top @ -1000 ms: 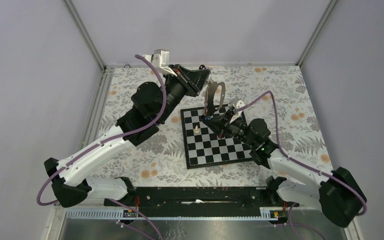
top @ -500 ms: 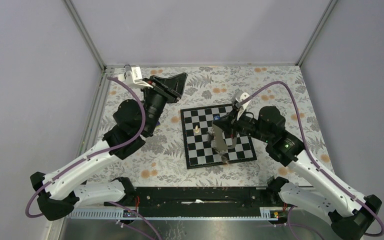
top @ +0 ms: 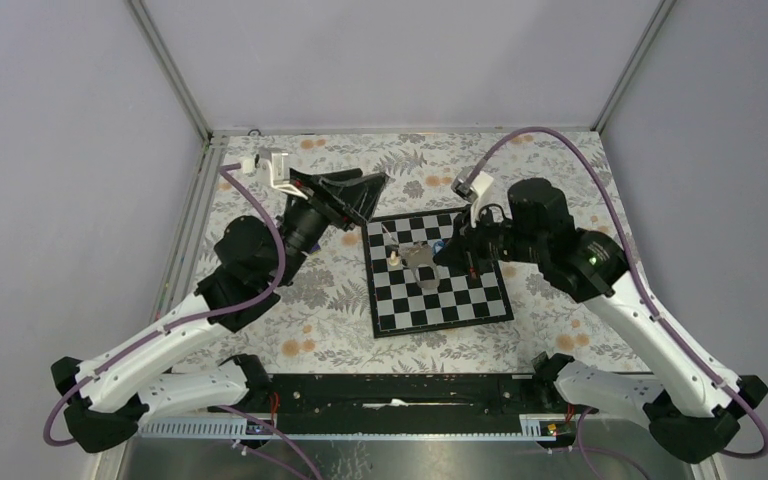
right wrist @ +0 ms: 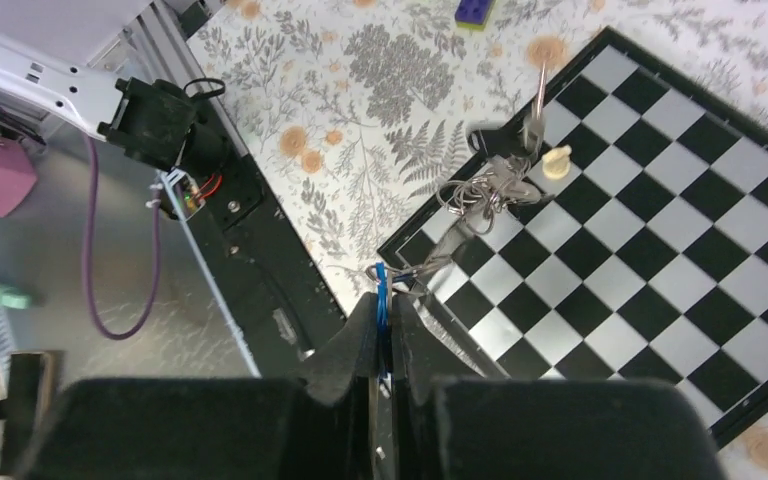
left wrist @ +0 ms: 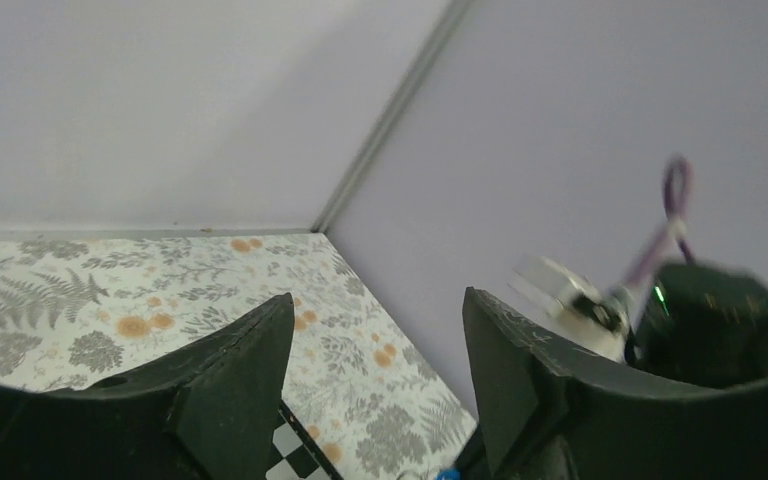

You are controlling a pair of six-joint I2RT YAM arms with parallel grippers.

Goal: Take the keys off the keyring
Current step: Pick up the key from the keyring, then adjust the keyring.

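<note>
Right gripper (right wrist: 384, 308) here is clamped tight on the blue carabiner of the keyring (top: 421, 266), which dangles over the chessboard (top: 460, 305) toward its far left corner. The keys (right wrist: 480, 190) hang bunched up just beside the pale pawn (right wrist: 557, 160). My left gripper (left wrist: 378, 310) is spread apart with nothing in it, off the board's far left corner. A purple-and-lime block (right wrist: 473, 11) sits on the flowery table (top: 330, 320).

The keys (right wrist: 490, 185) are a blurred tangle, number untellable. The keyring (right wrist: 381, 278) is partly hidden inside the right gripper (right wrist: 387, 305).
</note>
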